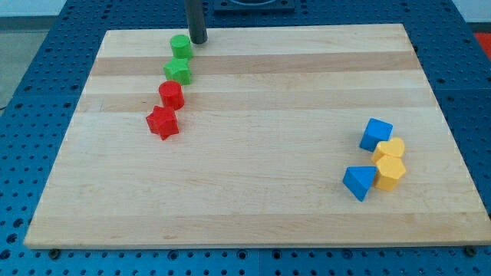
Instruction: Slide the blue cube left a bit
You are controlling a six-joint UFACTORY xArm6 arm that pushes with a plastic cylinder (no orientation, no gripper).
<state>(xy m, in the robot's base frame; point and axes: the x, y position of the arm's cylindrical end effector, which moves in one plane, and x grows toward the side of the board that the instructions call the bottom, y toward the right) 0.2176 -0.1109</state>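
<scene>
My upper shaft hidden above frame.

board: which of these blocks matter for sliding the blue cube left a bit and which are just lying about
For the job:
blue cube, at the view's right
my tip, far away at the view's top, beside the green cylinder

Lying about:
green star-like block
red cylinder
red star-like block
blue triangular block
two yellow blocks, just below the cube

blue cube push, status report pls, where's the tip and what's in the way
My tip at the view's top, beside green cylinder block. Blue cube block far off at the view's right, untouched. Yellow block touches its lower side; its left side is open.
</scene>
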